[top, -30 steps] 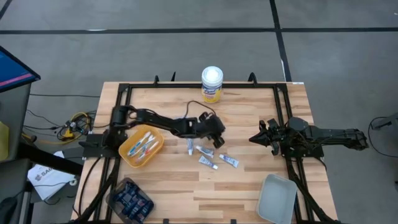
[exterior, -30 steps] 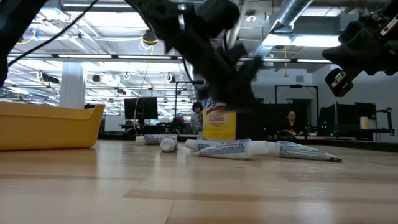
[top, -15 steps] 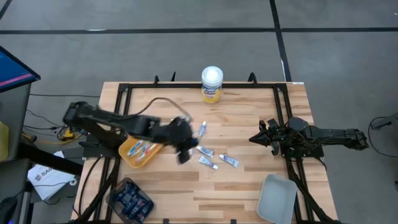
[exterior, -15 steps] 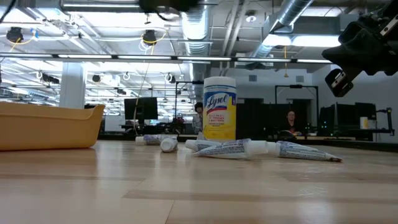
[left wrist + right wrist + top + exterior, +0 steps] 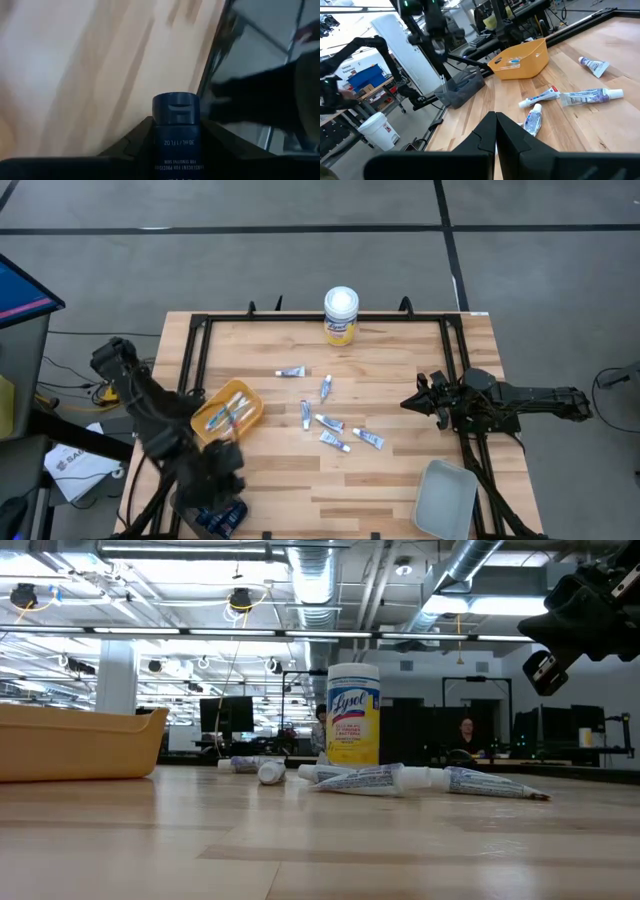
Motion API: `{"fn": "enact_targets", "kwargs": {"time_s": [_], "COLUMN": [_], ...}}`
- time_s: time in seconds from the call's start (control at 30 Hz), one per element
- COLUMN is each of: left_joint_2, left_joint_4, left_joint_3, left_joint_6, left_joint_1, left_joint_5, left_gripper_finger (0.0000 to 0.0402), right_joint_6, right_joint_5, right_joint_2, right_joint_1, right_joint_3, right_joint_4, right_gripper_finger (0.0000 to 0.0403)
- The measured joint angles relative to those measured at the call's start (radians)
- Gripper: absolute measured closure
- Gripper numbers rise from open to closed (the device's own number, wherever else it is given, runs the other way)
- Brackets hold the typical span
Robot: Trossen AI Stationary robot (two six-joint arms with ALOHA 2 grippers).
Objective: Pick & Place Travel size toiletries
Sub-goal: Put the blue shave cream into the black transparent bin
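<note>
My left pincer (image 5: 175,145) pinches a navy tube (image 5: 175,131) over the dark bin (image 5: 215,510) at the worktop's (image 5: 400,370) corner, likely sorting navies there; right pincer (image 5: 412,402) waits pressed shut.

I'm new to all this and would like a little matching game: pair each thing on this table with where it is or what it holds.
Things:
1. tall yellow canister with a white lid
2. yellow-orange plastic tray
3. pale grey plastic bin
4. small navy tube

Places or states:
A. holds blue-white toothbrushes
B. gripped by the left gripper
C. stands upright at the far edge of the wooden table
D. sits at the table corner on the right arm's side

Pairs: 1-C, 2-A, 3-D, 4-B
</note>
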Motion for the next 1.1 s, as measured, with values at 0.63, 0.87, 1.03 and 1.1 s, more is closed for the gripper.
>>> {"fn": "enact_targets", "kwargs": {"time_s": [0.63, 0.87, 1.03, 1.1], "left_joint_2": [0.002, 0.002, 0.002, 0.002], "left_joint_4": [0.287, 0.296, 0.297, 0.299], "left_joint_3": [-0.275, -0.279, -0.279, -0.279], "left_joint_6": [0.064, 0.488, 0.615, 0.642], "left_joint_1": [-0.187, -0.152, -0.125, -0.117], "left_joint_5": [0.193, 0.126, 0.117, 0.117], "left_gripper_finger": [0.0282, 0.0269, 0.0271, 0.0272], "right_joint_6": [0.000, 0.000, 0.000, 0.000], "right_joint_5": [0.000, 0.000, 0.000, 0.000], "right_joint_2": [0.000, 0.000, 0.000, 0.000], "right_joint_1": [0.000, 0.000, 0.000, 0.000], "right_joint_3": [0.000, 0.000, 0.000, 0.000], "right_joint_4": [0.000, 0.000, 0.000, 0.000], "right_gripper_finger": [0.0403, 0.0403, 0.0403, 0.0403]}}
